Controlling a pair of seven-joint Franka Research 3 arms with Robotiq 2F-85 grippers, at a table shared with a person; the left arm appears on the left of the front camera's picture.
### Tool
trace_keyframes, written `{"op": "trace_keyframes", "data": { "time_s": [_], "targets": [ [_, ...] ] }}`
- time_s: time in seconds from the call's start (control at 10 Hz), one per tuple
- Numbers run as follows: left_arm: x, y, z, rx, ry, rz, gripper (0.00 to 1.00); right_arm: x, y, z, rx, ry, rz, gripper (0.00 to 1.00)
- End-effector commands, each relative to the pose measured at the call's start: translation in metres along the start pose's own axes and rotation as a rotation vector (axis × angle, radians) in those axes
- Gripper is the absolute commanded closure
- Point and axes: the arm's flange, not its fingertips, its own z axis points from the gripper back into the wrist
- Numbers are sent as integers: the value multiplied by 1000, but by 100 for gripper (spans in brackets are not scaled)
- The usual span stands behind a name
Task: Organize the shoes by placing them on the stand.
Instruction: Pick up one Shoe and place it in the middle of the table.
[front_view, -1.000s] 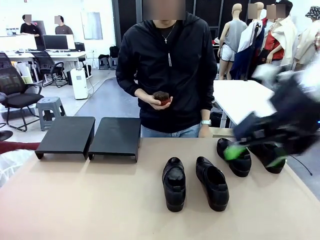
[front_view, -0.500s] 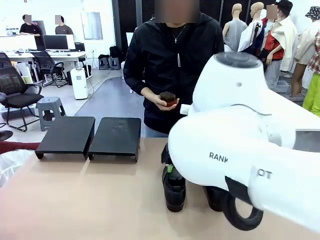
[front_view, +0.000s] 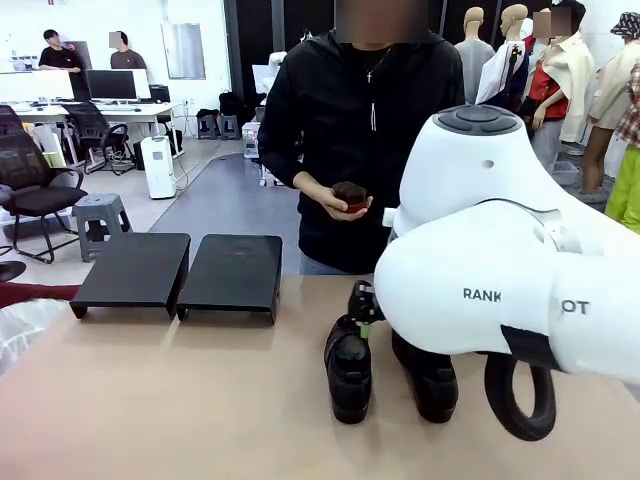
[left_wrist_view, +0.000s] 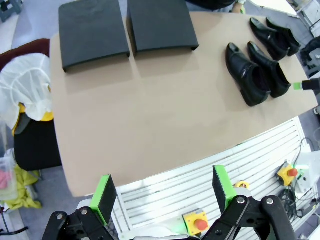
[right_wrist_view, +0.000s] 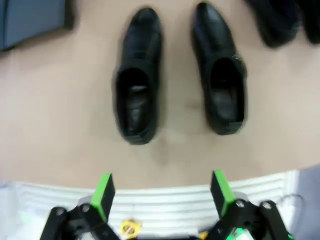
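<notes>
The right fingers (right_wrist_view: 103, 194) stand wide apart with nothing between them. They hang over the near pair of shoes (right_wrist_view: 137, 100), and in the front view their green tips are close above the left shoe of this pair (front_view: 350, 365); I cannot tell if they touch it. The left fingers (left_wrist_view: 103, 197) are also wide apart and hold nothing, high above the near edge of the worktop (left_wrist_view: 150, 120), well apart from every shoe. The near pair lies side by side on the worktop, toes pointing to the far side, and the second pair (left_wrist_view: 275, 32) lies further along toward the far corner. The stand (left_wrist_view: 125, 30) sits at the far edge, away from all the shoes, and its two sloped platforms are bare. By my judgement the task is at its very beginning: no shoe is placed, no shoe is grasped, and all four must be carried over to the stand.
</notes>
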Motion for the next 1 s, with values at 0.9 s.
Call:
{"op": "trace_keyframes", "data": {
  "time_s": [0.9],
  "targets": [
    [-2,0,1,-14,-3,-5,0,69,38,-141,-63,362,21,0]
  ]
}}
